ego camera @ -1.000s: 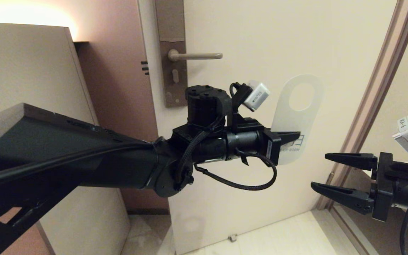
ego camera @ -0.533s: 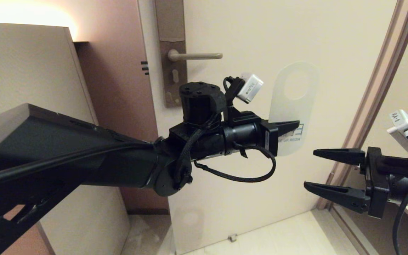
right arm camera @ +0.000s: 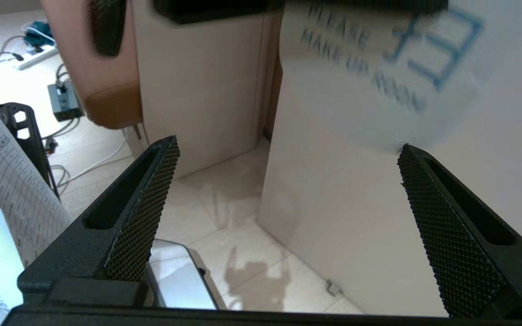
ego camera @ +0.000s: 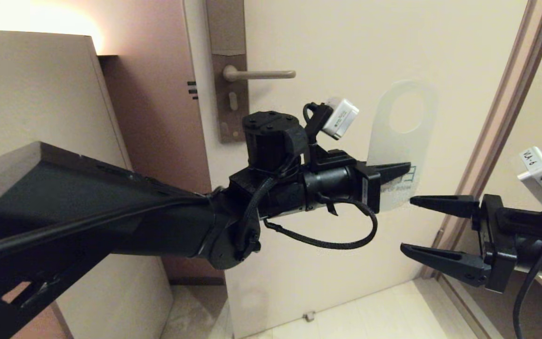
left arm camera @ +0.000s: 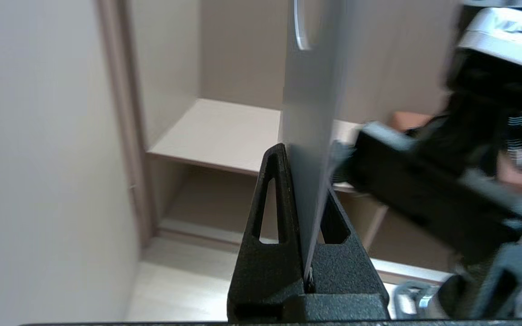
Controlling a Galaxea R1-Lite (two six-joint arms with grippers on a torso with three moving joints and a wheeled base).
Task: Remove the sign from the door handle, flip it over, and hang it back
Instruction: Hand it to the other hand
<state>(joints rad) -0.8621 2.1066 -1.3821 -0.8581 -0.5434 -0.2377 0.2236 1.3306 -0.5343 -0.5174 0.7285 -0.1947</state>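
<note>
My left gripper [ego camera: 405, 168] is shut on the lower end of the sign [ego camera: 400, 141], held upright in front of the door with its oval hole on top. Its white face shows toward me, with "Make up room" lettering [right arm camera: 369, 63]. In the left wrist view the sign [left arm camera: 313, 104] runs edge-on between the shut fingers [left arm camera: 306, 190]. The door handle [ego camera: 259, 74] is bare, up and to the left of the sign. My right gripper [ego camera: 410, 225] stands open just below and right of the sign, its upper fingertip close to the card's bottom edge.
The door [ego camera: 346, 47] fills the middle, with the door frame [ego camera: 497, 122] on the right and a beige cabinet [ego camera: 40, 94] on the left. A small door stop [ego camera: 307, 316] sits on the tiled floor. Cables and a chair base [right arm camera: 61, 99] lie on the floor behind.
My left gripper has carried the sign up and a little to the right. My right gripper has moved left and up, closing in under the sign's lower edge.
</note>
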